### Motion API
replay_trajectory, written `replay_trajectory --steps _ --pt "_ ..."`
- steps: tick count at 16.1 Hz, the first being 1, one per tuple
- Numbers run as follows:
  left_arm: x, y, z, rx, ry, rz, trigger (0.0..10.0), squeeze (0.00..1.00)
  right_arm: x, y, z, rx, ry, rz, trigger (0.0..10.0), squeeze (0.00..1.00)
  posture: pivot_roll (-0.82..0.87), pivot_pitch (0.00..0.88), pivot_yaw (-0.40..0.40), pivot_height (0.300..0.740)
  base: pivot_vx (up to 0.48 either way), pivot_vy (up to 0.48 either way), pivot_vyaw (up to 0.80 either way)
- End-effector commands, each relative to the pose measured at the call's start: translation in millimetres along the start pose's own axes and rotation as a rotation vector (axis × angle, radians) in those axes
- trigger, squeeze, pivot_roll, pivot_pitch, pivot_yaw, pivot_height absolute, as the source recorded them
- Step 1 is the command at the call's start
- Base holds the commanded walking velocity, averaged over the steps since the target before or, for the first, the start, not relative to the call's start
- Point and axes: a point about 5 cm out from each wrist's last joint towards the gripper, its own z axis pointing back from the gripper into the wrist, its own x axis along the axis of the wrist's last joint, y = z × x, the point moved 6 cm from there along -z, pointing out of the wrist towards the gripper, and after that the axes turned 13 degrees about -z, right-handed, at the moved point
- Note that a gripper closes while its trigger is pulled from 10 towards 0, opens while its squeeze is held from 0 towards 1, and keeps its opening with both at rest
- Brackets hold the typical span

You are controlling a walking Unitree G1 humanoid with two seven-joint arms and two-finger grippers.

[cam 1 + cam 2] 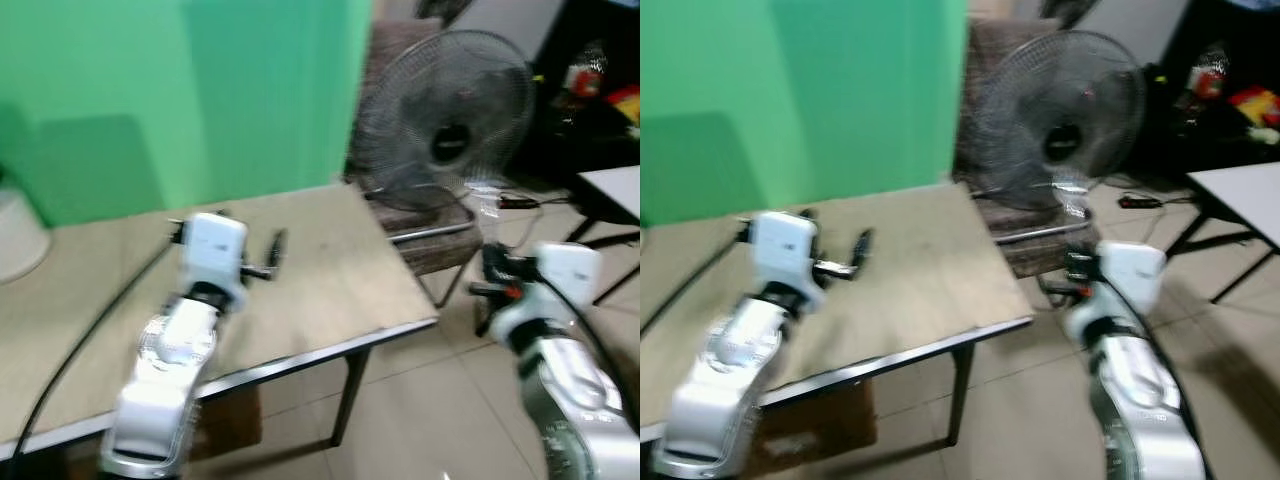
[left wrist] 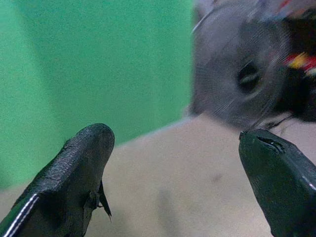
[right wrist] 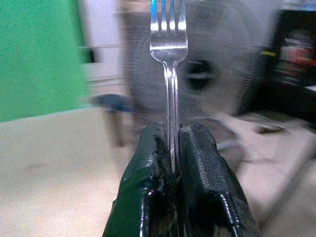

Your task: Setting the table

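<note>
Right gripper (image 3: 173, 148) pinching a shiny fork (image 3: 169, 54) tight, prongs up, low right in the head views, off past the table (image 1: 330, 290) edge and over the floor. Left gripper (image 2: 173, 163) spread wide over the tan tabletop, left of middle. Big fan (image 1: 450, 115) up top right, green wall (image 1: 180, 90) upper left.

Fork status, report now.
Right pincer shut on fork, off the table's right edge. Left pincer open over the tabletop, holding nothing. Standing fan ahead, beyond the table.
</note>
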Motion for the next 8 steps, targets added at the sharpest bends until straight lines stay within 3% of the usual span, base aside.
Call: replay_trajectory --steps 1,4,5,8 --pt "-4.8 9.0 1.9 0.046 0.016 -0.019 10.0 0.07 2.4 5.7 0.7 0.015 -0.012 -0.012 10.0 0.0 0.02 0.0 -0.056 0.74 0.0 0.0 -0.74" --pt "-7.9 13.4 1.0 0.076 0.038 -0.037 10.0 0.06 -1.3 2.2 3.3 -0.002 0.004 -0.019 10.0 0.0 0.02 0.0 -0.053 0.74 0.0 0.0 -0.74" --pt "-12.2 10.8 1.1 0.04 0.066 -0.035 10.0 0.0 -2.9 0.9 4.7 0.005 0.014 -0.001 10.0 0.0 0.01 0.0 -0.052 0.74 0.0 0.0 -0.75" --pt "-12.2 8.4 1.5 -0.035 0.051 -0.038 10.0 0.0 -0.6 -2.6 6.8 0.002 0.006 0.002 10.0 0.0 0.01 0.0 -0.05 0.74 0.0 0.0 -0.77"
